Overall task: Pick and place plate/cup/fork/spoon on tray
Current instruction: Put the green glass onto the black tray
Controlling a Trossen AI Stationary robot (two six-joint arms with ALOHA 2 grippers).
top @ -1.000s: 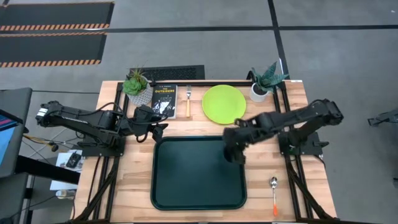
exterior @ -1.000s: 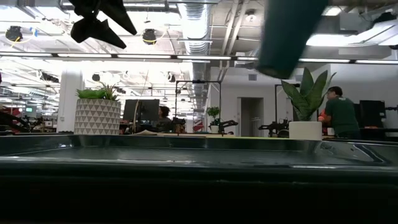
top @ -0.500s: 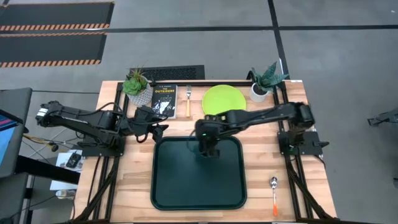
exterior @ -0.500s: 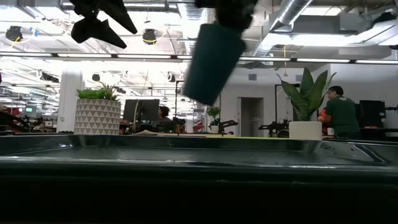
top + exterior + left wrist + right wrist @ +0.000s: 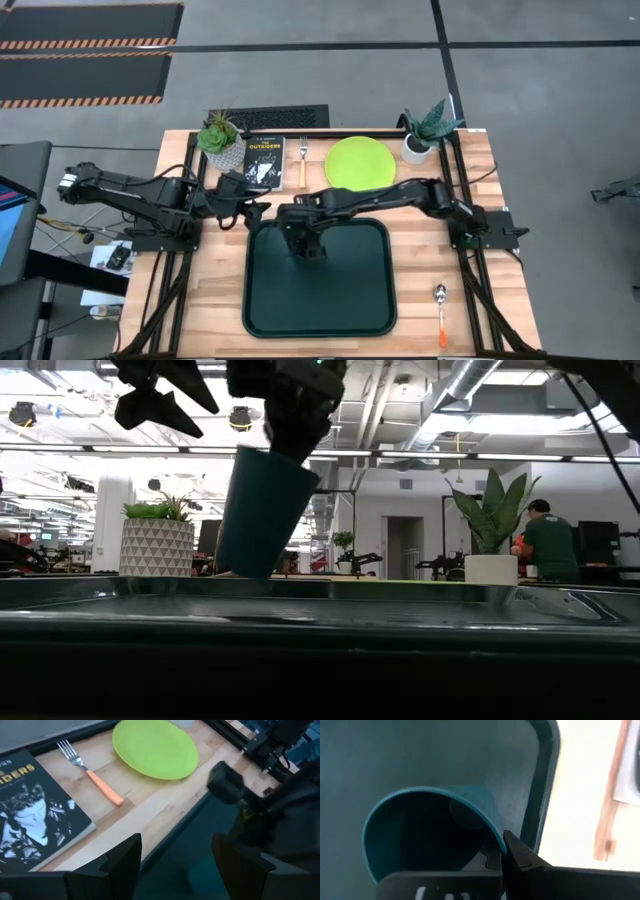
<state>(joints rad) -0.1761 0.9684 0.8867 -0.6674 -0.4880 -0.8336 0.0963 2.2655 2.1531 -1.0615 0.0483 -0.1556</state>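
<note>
Cup (image 5: 263,512), dark green, tilted, pinched by its rim in right gripper (image 5: 306,243), hanging just above the tray's (image 5: 330,300) far edge. Left gripper (image 5: 250,209), jaws spread wide, empty, beside the book (image 5: 264,161). Plate (image 5: 359,166), fork (image 5: 303,164), spoon (image 5: 440,312) on the table.

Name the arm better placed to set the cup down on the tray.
The right. Its gripper already holds the cup by the rim just above the tray, near its far edge. The left gripper waits open beside the tray.
</note>
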